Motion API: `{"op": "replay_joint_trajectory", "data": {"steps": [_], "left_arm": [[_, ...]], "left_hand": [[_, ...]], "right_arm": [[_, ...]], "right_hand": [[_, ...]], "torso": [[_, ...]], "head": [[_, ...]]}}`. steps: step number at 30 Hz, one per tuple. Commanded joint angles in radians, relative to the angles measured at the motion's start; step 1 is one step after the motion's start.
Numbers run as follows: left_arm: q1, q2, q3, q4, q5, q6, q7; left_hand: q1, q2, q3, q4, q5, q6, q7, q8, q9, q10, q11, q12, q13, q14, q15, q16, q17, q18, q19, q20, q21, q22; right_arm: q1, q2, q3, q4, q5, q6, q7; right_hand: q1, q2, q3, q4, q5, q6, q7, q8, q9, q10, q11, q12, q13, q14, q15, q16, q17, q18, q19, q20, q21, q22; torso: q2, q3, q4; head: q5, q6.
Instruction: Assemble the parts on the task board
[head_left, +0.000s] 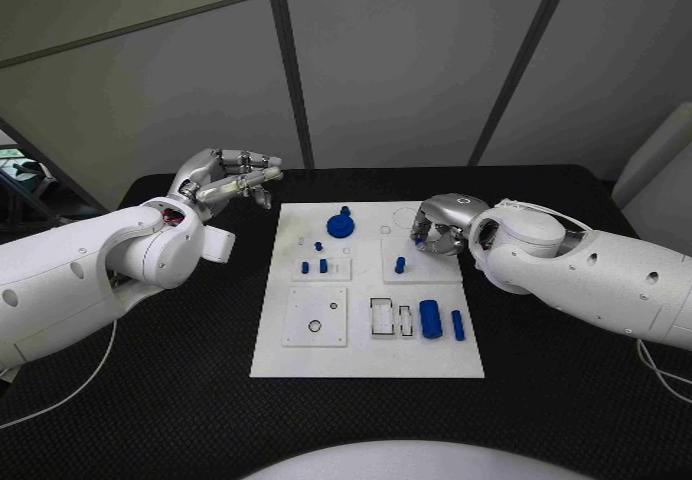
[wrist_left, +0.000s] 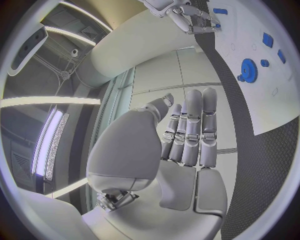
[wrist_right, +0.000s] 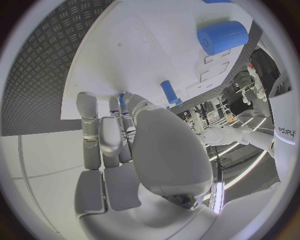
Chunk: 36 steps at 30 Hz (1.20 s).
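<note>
The white task board (head_left: 366, 345) lies mid-table. On it are a blue gear (head_left: 340, 224), three small blue pegs (head_left: 306, 267) left of centre, one upright blue peg (head_left: 401, 265), a thick blue cylinder (head_left: 431, 318) and a thinner blue pin (head_left: 457, 324). My right hand (head_left: 440, 230) hovers over the board's far right part with its fingers curled, and it pinches a small blue part (wrist_right: 121, 98) between thumb and fingertips. The upright peg (wrist_right: 169, 92) and the cylinder (wrist_right: 223, 36) lie nearer to me than it. My left hand (head_left: 231, 180) is raised off the board's far left corner, fingers straight (wrist_left: 190, 130), holding nothing.
The board carries raised white sub-plates: one with a ring hole (head_left: 316, 316) at the near left, one with rectangular slots (head_left: 382, 315) beside the cylinder. Black table (head_left: 173, 370) surrounds the board. From the left wrist I see the gear (wrist_left: 248, 67) and my right hand (wrist_left: 187, 15).
</note>
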Motion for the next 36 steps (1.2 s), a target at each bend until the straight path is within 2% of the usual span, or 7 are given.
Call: {"op": "replay_joint_trajectory", "data": {"steps": [1,8,14,16,21,26,36], "left_arm": [[0.001,0.002,0.001,-0.001,0.008,-0.002,0.01],[0.001,0.002,0.001,-0.003,0.008,-0.003,0.007],[0.001,-0.001,0.001,-0.006,0.008,-0.006,0.004],[0.001,-0.001,0.001,-0.007,0.008,-0.005,0.003],[0.001,-0.003,0.001,-0.007,0.008,-0.002,0.001],[0.001,-0.002,0.001,-0.009,0.017,-0.006,0.0],[0.001,0.0,0.001,-0.012,0.034,-0.008,-0.001]], "left_hand": [[0.005,0.004,0.0,-0.006,-0.001,-0.001,0.008,0.004,-0.002,0.001,0.006,0.004,-0.001,-0.006,-0.003,-0.003,-0.001,-0.017,0.0,-0.001,-0.003,-0.001],[0.005,0.004,0.0,-0.006,-0.001,-0.002,0.009,0.004,-0.002,0.0,0.006,0.004,-0.001,-0.006,-0.002,-0.003,-0.002,-0.017,0.001,-0.001,-0.004,-0.001],[0.006,0.006,0.0,-0.006,-0.001,-0.002,0.009,0.004,-0.002,-0.001,0.007,0.004,-0.001,-0.006,-0.002,-0.004,-0.002,-0.017,0.001,-0.001,-0.005,-0.002],[0.005,0.006,0.0,-0.006,-0.002,-0.003,0.009,0.004,-0.002,-0.001,0.007,0.004,-0.001,-0.006,-0.002,-0.005,-0.003,-0.017,0.001,0.0,-0.006,-0.003],[-0.005,0.007,-0.006,0.0,-0.003,-0.006,0.011,0.004,-0.002,-0.005,0.009,0.006,-0.001,-0.005,0.0,-0.006,-0.005,-0.018,0.003,0.001,-0.01,-0.007],[-0.009,0.01,-0.007,0.003,-0.002,-0.007,0.011,0.004,-0.002,-0.006,0.009,0.007,-0.001,-0.005,0.001,-0.007,-0.006,-0.018,0.003,0.002,-0.013,-0.01],[-0.012,0.018,-0.006,0.007,-0.001,-0.007,0.011,0.005,-0.001,-0.008,0.009,0.009,-0.001,-0.005,0.001,-0.008,-0.007,-0.018,0.004,0.003,-0.016,-0.013]], "right_arm": [[-0.002,0.004,-0.002,-0.005,-0.02,0.03,-0.011],[-0.003,0.007,-0.002,-0.01,-0.036,0.038,-0.022],[-0.003,0.0,-0.002,0.004,-0.046,-0.006,-0.022],[-0.003,-0.009,-0.002,0.014,-0.048,-0.026,-0.023],[-0.003,-0.031,-0.002,0.04,-0.049,-0.062,-0.025],[-0.002,-0.05,-0.001,0.07,-0.05,-0.107,-0.024],[-0.001,-0.085,0.0,0.155,-0.044,-0.157,-0.018]], "right_hand": [[0.017,0.003,0.02,-0.007,-0.009,0.017,-0.002,0.008,0.003,0.018,-0.003,0.009,0.003,0.041,-0.007,0.009,0.007,-0.011,0.008,-0.002,0.019,0.021],[0.008,0.005,0.049,-0.025,-0.027,0.039,-0.006,0.014,0.005,0.041,-0.01,0.009,0.005,0.039,-0.012,0.023,0.018,-0.015,0.007,-0.007,0.05,0.053],[0.0,0.015,0.064,-0.038,-0.045,0.063,-0.013,0.025,0.011,0.066,-0.018,0.013,0.01,0.04,-0.019,0.039,0.035,-0.019,0.016,-0.011,0.078,0.086],[0.001,0.017,0.07,-0.045,-0.047,0.066,-0.013,0.026,0.012,0.073,-0.02,0.014,0.012,0.041,-0.021,0.044,0.041,-0.021,0.021,-0.012,0.09,0.101],[0.002,0.018,0.078,-0.055,-0.046,0.069,-0.014,0.027,0.014,0.08,-0.022,0.013,0.014,0.04,-0.022,0.047,0.042,-0.024,0.027,-0.014,0.104,0.117],[0.002,0.017,0.087,-0.065,-0.047,0.07,-0.013,0.027,0.014,0.083,-0.021,0.01,0.015,0.039,-0.022,0.049,0.043,-0.025,0.026,-0.015,0.11,0.123],[-0.003,0.017,0.092,-0.068,-0.051,0.071,-0.012,0.026,0.015,0.084,-0.021,0.007,0.016,0.039,-0.023,0.052,0.046,-0.026,0.026,-0.015,0.116,0.13]], "torso": [[-0.001,0.0003,0.0007],[0.0,-0.0001,0.0006],[-0.001,0.0012,0.0001],[-0.001,0.0016,0.0001],[-0.002,-0.0017,-0.0002],[-0.001,0.0007,-0.0007],[-0.002,0.0002,-0.0009]], "head": [[-0.001,-0.004],[0.0,-0.005],[0.001,-0.008],[0.003,-0.009],[0.003,-0.01],[0.002,-0.008],[0.001,-0.005]]}}
